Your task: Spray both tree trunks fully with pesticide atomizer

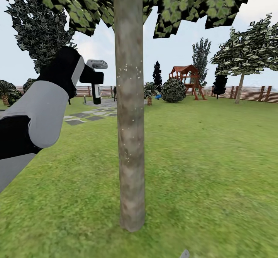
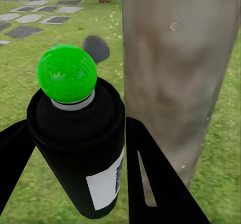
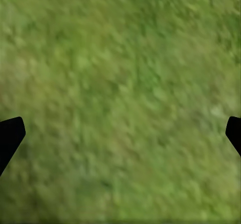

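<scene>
Straight, branchless tree trunk (image 1: 129, 107) at centre of the head view, bark mottled grey-brown and matte, flecked with tiny white specks, rising from the lawn (image 1: 208, 165) into a blotchy, jagged-edged leaf canopy (image 1: 181, 3). Left arm (image 1: 38, 111) raised on the near left, smooth grey shell with black joints, its left tool (image 1: 94, 81) clamped on the pesticide atomizer (image 1: 95, 80), held upright just beside the trunk, apart from it. In the left wrist view, atomizer (image 2: 80, 148) a glossy black cylinder with a white label low on its side, a pale collar and a round bright-green cap (image 2: 67, 73) on top; flat black fingers (image 2: 155, 179) pressed against both sides of the can; trunk (image 2: 175, 68) close behind, bark streaked and blurred. Rough, patchy green grass underfoot. Beyond, flat grey stepping stones (image 1: 83, 116), a rounded dark shrub (image 1: 173, 90), a red-brown wooden playset (image 1: 188, 80), a second broad-leaved tree (image 1: 247, 53) with a thin pale trunk, and a brown horizontal-slat fence (image 1: 255, 93). In the right wrist view, right tool (image 3: 120, 133) with black fingertips (image 3: 10, 136) spread wide to the frame edges, nothing between them, blurred grass (image 3: 120, 98) beneath.
</scene>
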Robot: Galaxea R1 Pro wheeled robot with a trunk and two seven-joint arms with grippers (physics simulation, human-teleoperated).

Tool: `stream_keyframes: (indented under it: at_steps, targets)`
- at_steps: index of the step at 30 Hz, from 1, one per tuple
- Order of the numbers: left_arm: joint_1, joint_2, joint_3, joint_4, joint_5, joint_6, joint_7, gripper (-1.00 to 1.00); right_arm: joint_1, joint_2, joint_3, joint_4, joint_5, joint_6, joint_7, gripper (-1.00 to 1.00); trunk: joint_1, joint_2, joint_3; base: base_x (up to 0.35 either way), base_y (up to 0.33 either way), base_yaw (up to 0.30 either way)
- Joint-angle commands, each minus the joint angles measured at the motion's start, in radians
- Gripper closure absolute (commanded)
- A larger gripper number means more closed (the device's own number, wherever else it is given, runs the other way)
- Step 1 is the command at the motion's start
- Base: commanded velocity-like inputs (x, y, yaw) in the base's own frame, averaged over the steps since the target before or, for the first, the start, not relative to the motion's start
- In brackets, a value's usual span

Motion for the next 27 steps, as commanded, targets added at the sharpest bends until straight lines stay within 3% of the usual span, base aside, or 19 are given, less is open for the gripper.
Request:
stream_keyframes:
  at_steps: [1,15,21,27]
  targets:
    - [0.000,-0.001,0.000,0.014,0.000,0.000,0.001,1.00,0.000,0.000,0.000,0.000,0.000,0.000,0.000,-1.00,0.000,0.000,0.000,0.000,0.000,0.000]
    - [0.000,-0.015,0.017,0.187,0.011,-0.005,0.006,1.00,0.000,0.000,0.000,0.001,0.000,0.000,0.000,-1.00,0.000,0.000,0.000,0.000,0.000,0.000]
    - [0.000,-0.046,0.017,0.235,0.089,-0.030,0.006,1.00,0.000,0.000,0.000,0.001,0.000,0.000,0.000,-1.00,0.000,0.000,0.000,0.000,0.000,0.000]
    - [0.000,-0.049,0.017,0.349,0.103,-0.097,0.006,1.00,0.000,0.000,0.000,0.000,0.000,0.000,0.000,-1.00,0.000,0.000,0.000,0.000,0.000,0.000]
